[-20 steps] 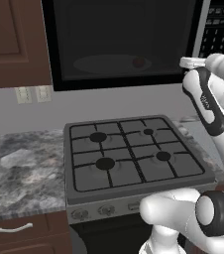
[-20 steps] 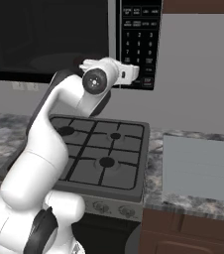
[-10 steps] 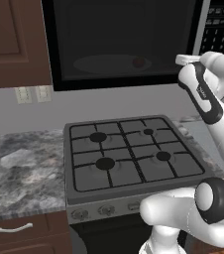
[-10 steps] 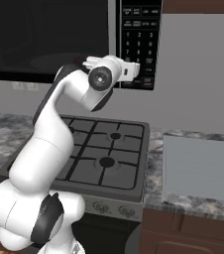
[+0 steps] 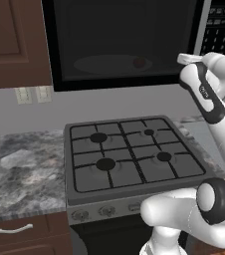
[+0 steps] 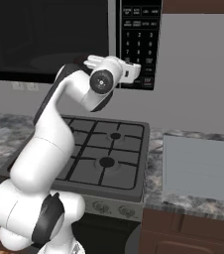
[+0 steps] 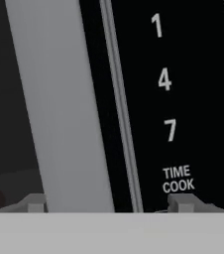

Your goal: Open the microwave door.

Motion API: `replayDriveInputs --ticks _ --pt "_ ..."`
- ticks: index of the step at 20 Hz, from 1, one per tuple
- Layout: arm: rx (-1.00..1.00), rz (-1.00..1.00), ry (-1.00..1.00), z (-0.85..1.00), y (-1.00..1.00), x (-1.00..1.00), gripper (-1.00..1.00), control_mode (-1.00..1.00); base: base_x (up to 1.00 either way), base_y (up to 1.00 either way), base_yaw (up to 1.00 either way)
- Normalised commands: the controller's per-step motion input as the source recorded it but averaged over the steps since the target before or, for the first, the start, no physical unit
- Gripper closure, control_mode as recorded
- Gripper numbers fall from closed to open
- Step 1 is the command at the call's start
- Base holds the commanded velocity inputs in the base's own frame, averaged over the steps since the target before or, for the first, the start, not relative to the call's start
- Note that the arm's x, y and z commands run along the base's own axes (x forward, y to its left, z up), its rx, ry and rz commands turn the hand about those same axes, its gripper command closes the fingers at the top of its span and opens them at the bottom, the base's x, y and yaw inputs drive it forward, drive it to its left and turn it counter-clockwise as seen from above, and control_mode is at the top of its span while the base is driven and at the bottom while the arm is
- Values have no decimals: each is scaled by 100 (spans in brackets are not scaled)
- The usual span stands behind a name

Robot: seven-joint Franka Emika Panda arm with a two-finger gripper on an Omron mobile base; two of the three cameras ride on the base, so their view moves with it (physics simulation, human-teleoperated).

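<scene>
Hand view, nearest first: the 2 fingertips (image 7: 34,202) rise at 7 and 5 o'clock, set wide apart with nothing between them, so the gripper (image 7: 106,203) is open and holds nothing. Just beyond, the silver-grey handle strip (image 7: 59,104) runs from 12 down to 6 o'clock, tilted in view, and sits between the fingertips, nearer the 7 o'clock one. At 3 o'clock is the keypad panel (image 7: 193,89), digits 1, 4, 7 and "TIME COOK" legible; at 9 o'clock, dark door glass. Base views: the stove (image 5: 129,159) lies low under the arm; the microwave door (image 5: 119,40) hangs shut above it at 12 o'clock, its handle edge at the right, next to the keypad. Judged step: approach to the handle, grasp not yet made. Next move, as I read it: ease forward until the fingers straddle the strip, close on it, then pull outward in an arc about the far, left-hand hinge.
</scene>
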Motion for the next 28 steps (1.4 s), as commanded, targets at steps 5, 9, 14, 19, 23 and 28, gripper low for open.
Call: replayDriveInputs --ticks 5,9,14,19,23,28 --pt "0 1 0 0 0 30 100 -100 0 0 0" --pt "0 3 1 0 0 -18 100 -100 0 0 0" --pt "0 0 7 0 -3 -61 100 -100 0 0 0" --pt "0 0 9 0 -25 -88 100 -100 0 0 0" --pt "0 0 15 0 -34 -81 100 -100 0 0 0" --pt "0 0 17 0 -34 -73 100 -100 0 0 0"
